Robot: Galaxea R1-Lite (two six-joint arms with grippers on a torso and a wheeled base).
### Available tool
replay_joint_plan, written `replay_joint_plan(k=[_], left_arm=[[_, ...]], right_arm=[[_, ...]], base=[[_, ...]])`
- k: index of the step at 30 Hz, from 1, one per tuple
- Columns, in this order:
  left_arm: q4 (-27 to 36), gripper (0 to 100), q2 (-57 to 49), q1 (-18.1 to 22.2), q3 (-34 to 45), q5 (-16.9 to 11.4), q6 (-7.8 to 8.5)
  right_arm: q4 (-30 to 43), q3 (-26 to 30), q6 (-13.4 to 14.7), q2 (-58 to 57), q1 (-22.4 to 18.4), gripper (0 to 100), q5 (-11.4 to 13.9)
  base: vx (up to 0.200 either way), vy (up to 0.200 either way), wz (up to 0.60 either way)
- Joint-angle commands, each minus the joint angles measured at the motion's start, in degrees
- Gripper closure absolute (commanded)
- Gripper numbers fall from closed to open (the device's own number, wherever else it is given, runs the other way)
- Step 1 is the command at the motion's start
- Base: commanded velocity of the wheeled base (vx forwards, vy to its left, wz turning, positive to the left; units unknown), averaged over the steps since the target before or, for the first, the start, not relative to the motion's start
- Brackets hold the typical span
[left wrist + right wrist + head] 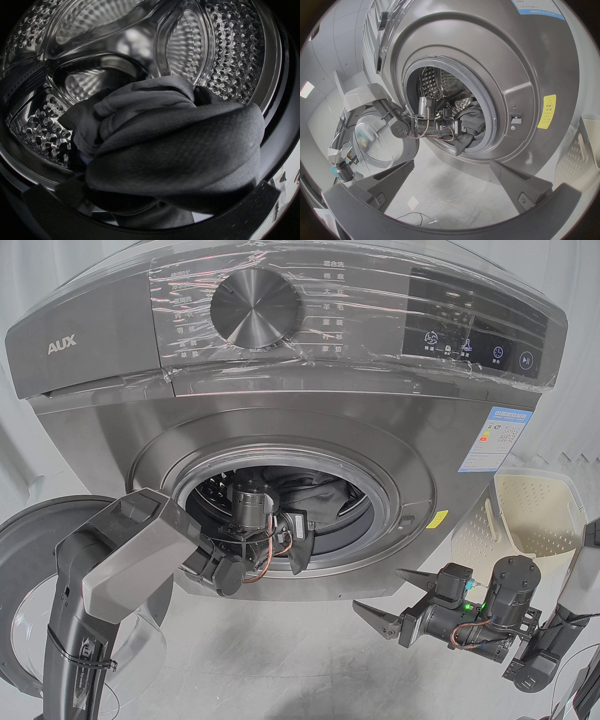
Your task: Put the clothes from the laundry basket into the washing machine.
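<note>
Washing machine (350,427) fills the head view, with its round door (25,565) swung open at lower left. The left arm reaches into the door opening at centre. The left hand (299,529) sits at the lower rim of the opening, wrapped in a dark garment (312,493). This hand is still wide open, and it is closing. In the left wrist view the garment (175,147) is bunched in a thick roll across the middle and lower frame, with the perforated steel drum (234,47) behind it. Part of the cloth lies inside the drum and a flap hangs down over the front rim. The right hand (378,590) hangs at lower right above the floor (281,652). It is spread wide, holds nothing, and is clear of the machine. A cream laundry basket (537,509) stands at the right edge, just beside the machine.
</note>
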Motion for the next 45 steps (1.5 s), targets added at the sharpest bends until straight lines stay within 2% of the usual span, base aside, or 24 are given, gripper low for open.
replay_joint_plan(k=[1,3,5,11,13,15,24,28,29,33,36,42,45], left_arm=[[-0.5,100,1.73,-0.1,-2.54,0.1,-0.17],[-0.77,100,2.34,-0.01,-4.03,0.54,-0.34],[-1.38,100,3.92,0.08,-8.95,1.42,-0.61],[-3.67,100,8.14,1.75,-19.68,6.16,-1.66],[-4.02,100,8.67,2.01,-21.43,6.69,-1.84],[-4.81,100,10.08,2.62,-26.44,8.01,-1.84],[-7.62,100,11.39,2.71,-31.45,8.19,-1.84],[-7.53,100,11.39,2.62,-28.47,8.19,-1.66],[-7.53,0,10.95,2.54,-26.97,8.19,-1.57],[-6.22,0,8.58,2.1,-22.23,8.19,-2.1],[-4.72,0,5.07,2.1,-15.55,7.22,-2.01],[-4.37,0,-1.17,1.83,-5.0,4.49,-1.22],[-4.55,0,-4.07,1.48,0.54,3.0,0.19]], right_arm=[[-0.03,-0.03,0.01,0.21,0.04,0,0.02],[-0.03,-0.03,0.01,0.3,0.04,0,0.02],[-0.03,-0.03,0.01,0.56,0.04,0,0.02],[-0.03,-0.29,0.01,0.48,0.04,0,0.02],[-0.03,-0.29,0.01,0.56,0.04,0,0.02],[-0.03,-0.29,0.01,0.56,0.13,0,0.02],[-0.03,-0.29,0.01,0.56,0.13,0,0.02],[-0.03,-0.2,0.01,0.65,0.13,0,0.02],[-0.03,-0.2,0.01,0.65,0.13,0,0.02],[-0.03,-0.2,0.1,0.65,0.13,0,0.02],[-0.03,-0.2,0.01,0.56,0.13,0,0.02],[-0.03,-0.2,0.01,0.56,0.13,0,0.02],[-0.03,-0.2,0.01,0.56,0.13,0,0.02]], base=[[0.0,0.0,0.0],[0.0,0.0,0.0],[0.0,0.0,0.0],[0.0,0.0,0.0],[0.0,0.0,0.0],[0.0,0.0,0.0],[0.0,0.0,0.0],[0.0,0.0,0.0],[0.0,0.0,0.0],[0.0,0.0,0.0],[0.0,0.0,0.0],[0.0,0.0,0.0],[0.0,0.0,0.0]])
